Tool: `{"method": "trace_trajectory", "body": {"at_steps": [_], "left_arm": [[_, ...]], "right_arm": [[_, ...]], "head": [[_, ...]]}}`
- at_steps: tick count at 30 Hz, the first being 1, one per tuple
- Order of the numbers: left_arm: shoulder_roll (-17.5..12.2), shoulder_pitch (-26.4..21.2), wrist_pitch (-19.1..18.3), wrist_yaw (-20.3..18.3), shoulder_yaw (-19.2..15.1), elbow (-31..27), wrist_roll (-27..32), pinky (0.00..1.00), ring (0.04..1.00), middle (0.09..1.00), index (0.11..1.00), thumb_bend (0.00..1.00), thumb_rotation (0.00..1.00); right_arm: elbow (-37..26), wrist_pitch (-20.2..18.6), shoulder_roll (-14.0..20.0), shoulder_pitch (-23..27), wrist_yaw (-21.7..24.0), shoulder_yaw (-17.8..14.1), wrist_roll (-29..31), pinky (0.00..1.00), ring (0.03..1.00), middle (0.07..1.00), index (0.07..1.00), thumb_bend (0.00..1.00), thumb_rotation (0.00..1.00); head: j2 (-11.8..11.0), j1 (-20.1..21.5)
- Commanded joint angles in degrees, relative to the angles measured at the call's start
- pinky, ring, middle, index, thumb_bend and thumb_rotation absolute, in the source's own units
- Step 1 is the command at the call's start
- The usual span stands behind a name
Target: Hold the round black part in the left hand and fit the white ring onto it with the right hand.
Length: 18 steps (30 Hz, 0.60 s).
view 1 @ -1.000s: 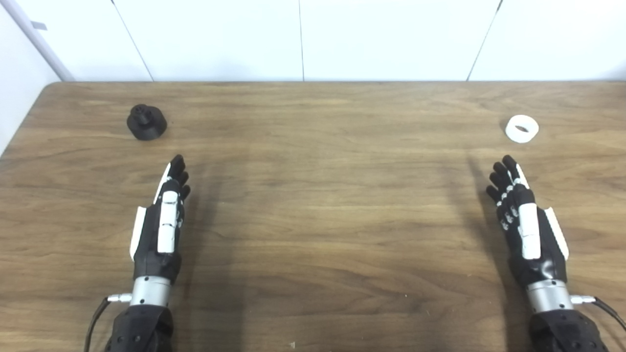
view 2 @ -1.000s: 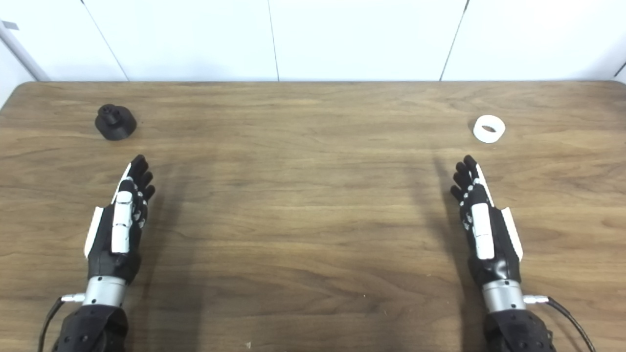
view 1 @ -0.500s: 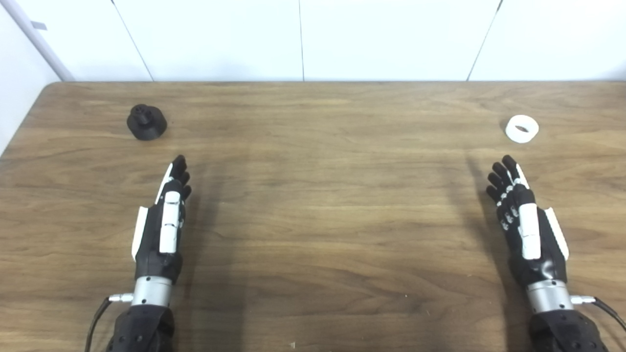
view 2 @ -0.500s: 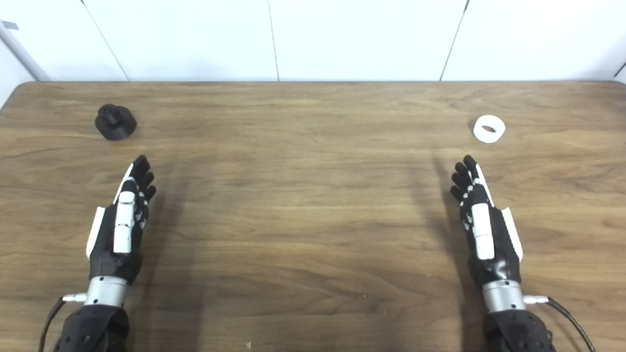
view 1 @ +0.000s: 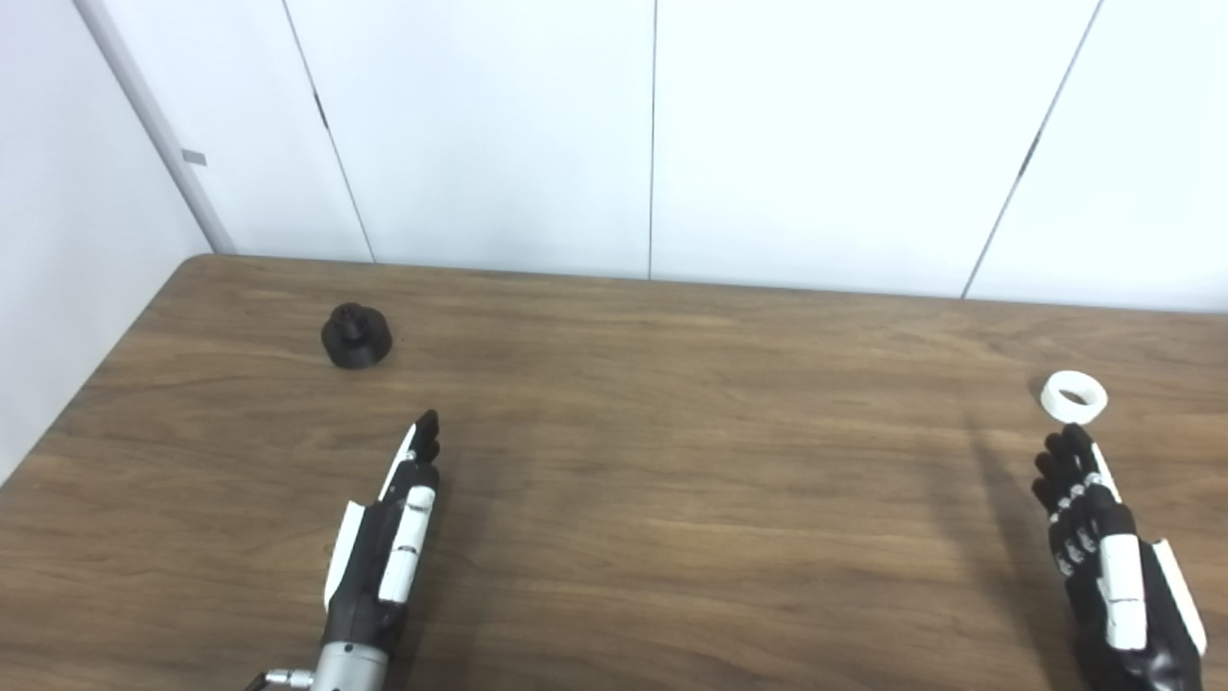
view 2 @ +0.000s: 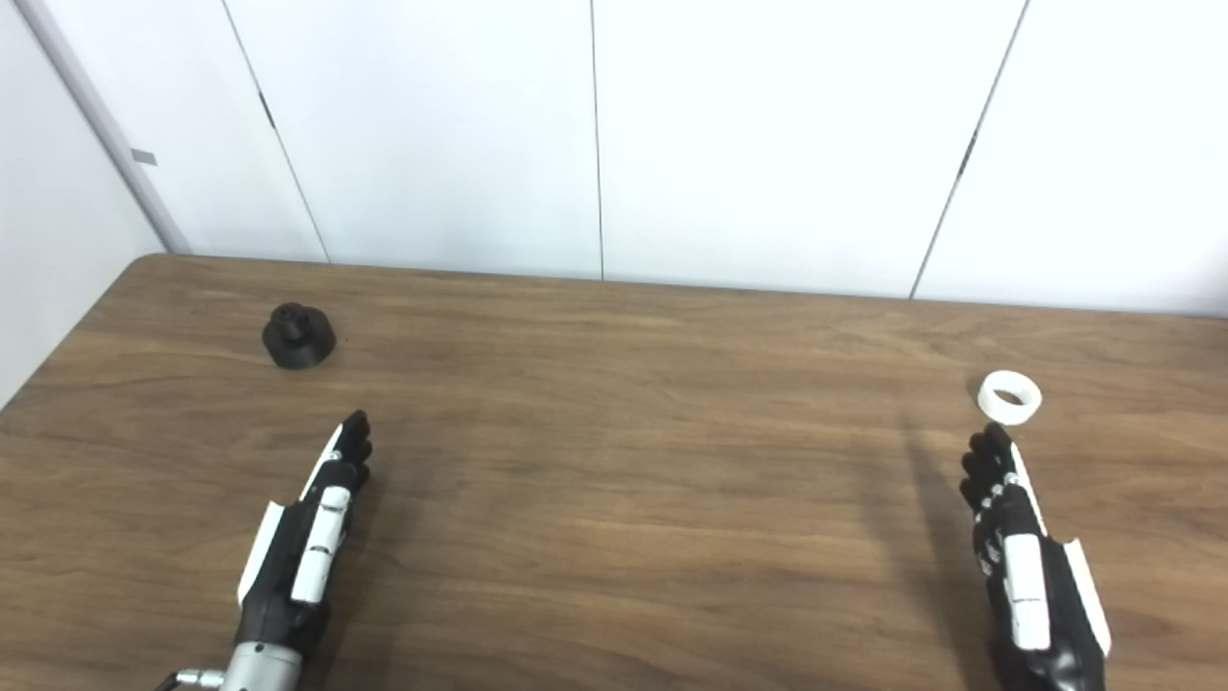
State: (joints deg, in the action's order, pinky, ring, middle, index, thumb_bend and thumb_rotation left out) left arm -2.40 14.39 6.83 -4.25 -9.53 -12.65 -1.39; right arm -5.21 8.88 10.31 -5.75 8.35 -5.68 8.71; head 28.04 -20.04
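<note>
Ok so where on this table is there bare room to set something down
The widest bare patch is the table middle, between the left hand and right hand. The far strip between black part and white ring is bare too. Tightest: ring just ahead of the right fingertips.

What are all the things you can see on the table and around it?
Round black plastic part: one, black, far left of the table, standing alone beyond the left hand.
White plastic ring: one, white, lying flat at the far right of the table, just beyond the right hand's fingertips, not touched.
Brown wooden table: one, brown wood grain, fills the lower half of the view.
White wall panels: several, white, behind the table's far edge.
Left hand: one, black and white, open, fingers straight, over the table's near left, holding nothing.
Right hand: one, black and white, open, near right, holding nothing.
</note>
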Motion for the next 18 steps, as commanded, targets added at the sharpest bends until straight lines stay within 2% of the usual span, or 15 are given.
{"method": "trace_trajectory", "body": {"at_steps": [1,7,10,13,18], "left_arm": [[0.37,5.32,1.81,0.78,1.11,1.2,-0.66,1.0,1.0,1.0,0.992,0.43,0.97],[1.26,5.22,0.78,2.07,1.2,1.01,-1.9,1.0,1.0,1.0,0.983,0.44,0.97],[1.29,5.1,-0.75,2.3,1.37,0.27,-2.04,1.0,1.0,1.0,0.987,0.47,0.93],[0.99,4.65,-1.09,3.37,1.13,-0.26,-4.41,1.0,1.0,1.0,0.999,0.46,0.68],[0.03,2.96,-4.19,6.37,-0.41,-3.86,-10.37,0.95,0.978,0.981,0.969,0.56,0.38]], "right_arm": [[5.78,1.28,-0.65,-2.4,0.62,0.19,0.95,1.0,0.995,0.995,1.0,0.52,1.0],[7.02,2.0,-0.35,-1.75,1.09,-0.05,1.41,1.0,1.0,1.0,1.0,0.5,1.0],[7.04,1.86,-0.23,-1.66,1.15,-0.1,1.71,1.0,1.0,1.0,1.0,0.5,1.0],[7.13,1.87,-0.25,-1.62,1.19,-0.26,2.2,1.0,1.0,0.998,1.0,0.5,1.0],[6.63,1.2,-0.3,-1.72,0.71,-0.19,1.59,1.0,0.993,0.99,0.998,0.5,1.0]], "head": [[-0.05,-0.3],[0.05,-0.12],[0.28,0.77],[0.21,0.95],[0.19,0.95]]}}
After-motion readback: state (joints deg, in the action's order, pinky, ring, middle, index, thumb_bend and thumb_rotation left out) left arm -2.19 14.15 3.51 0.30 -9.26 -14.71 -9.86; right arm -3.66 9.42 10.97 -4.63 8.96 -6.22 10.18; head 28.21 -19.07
